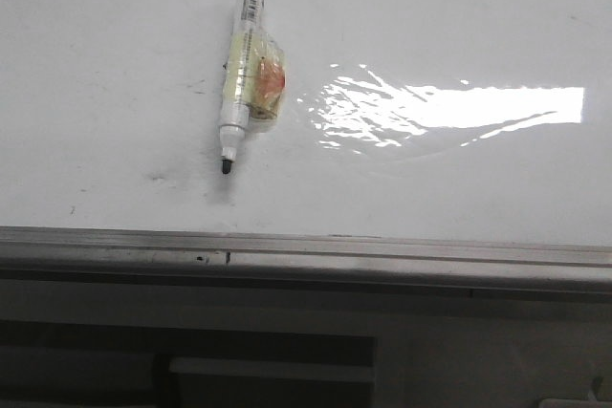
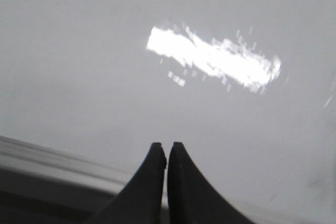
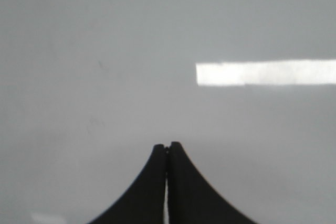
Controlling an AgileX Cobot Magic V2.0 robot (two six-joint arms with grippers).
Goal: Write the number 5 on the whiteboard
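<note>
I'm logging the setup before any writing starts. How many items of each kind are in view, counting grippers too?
Markers: 1, uncapped marker lying on the board
Whiteboards: 1, whiteboard, no 5 drawn yet
Grippers: 2, left gripper and right gripper, both shut and empty
Total: 4

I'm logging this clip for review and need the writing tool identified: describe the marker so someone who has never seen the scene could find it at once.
Start from the whiteboard that fills the front view above its grey metal edge strip. Left of the bright glare patch lies the marker, the only object on the board. It has a white barrel, a black tip pointing towards the strip, and crinkled clear yellowish tape around its middle.
</note>
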